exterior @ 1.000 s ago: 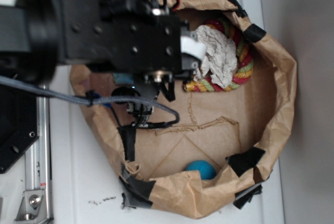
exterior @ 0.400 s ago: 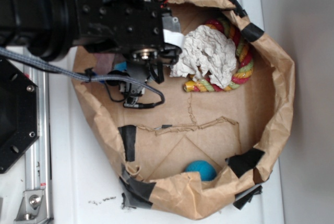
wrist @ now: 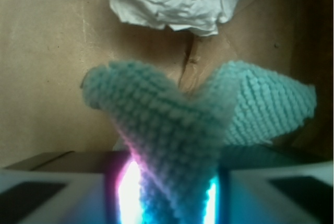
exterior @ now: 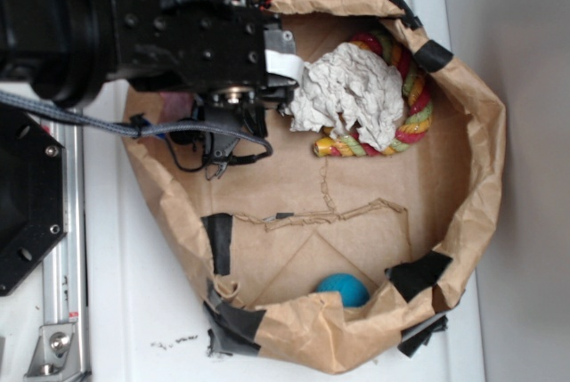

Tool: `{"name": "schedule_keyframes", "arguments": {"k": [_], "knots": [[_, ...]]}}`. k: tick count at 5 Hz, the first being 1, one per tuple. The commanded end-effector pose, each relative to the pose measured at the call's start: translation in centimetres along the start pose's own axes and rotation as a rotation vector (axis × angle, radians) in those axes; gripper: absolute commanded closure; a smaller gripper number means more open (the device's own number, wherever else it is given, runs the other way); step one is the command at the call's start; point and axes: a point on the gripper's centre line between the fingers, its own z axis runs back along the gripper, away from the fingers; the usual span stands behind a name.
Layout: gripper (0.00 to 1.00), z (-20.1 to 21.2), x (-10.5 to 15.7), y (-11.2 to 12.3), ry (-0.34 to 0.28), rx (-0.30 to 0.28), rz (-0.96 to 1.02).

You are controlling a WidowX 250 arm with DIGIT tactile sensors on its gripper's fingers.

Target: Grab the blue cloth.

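The blue cloth (wrist: 182, 145) is pinched between the jaws of the gripper (wrist: 172, 192), a fold bunched up between the two pads (wrist: 52, 195) and its ends flaring out to either side above the brown paper floor (wrist: 47, 78). In the exterior view the arm hides it entirely. The white rag (exterior: 352, 97) lies just beyond, on a rope ring (exterior: 414, 88), and a blue ball (exterior: 343, 289) sits well apart. The grab looks made; next, I judge, comes a straight lift, keeping the pinch firm so the knit does not slip out.
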Motion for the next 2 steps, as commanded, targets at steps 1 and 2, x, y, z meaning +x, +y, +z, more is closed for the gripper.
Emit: {"name": "schedule_keyframes", "arguments": {"k": [1,2], "knots": [[1.00,1.08,-0.18,1.54,-0.055,0.006,0.077],[1.00,0.77,-0.13,1.62,-0.042,0.013,0.093]]}}
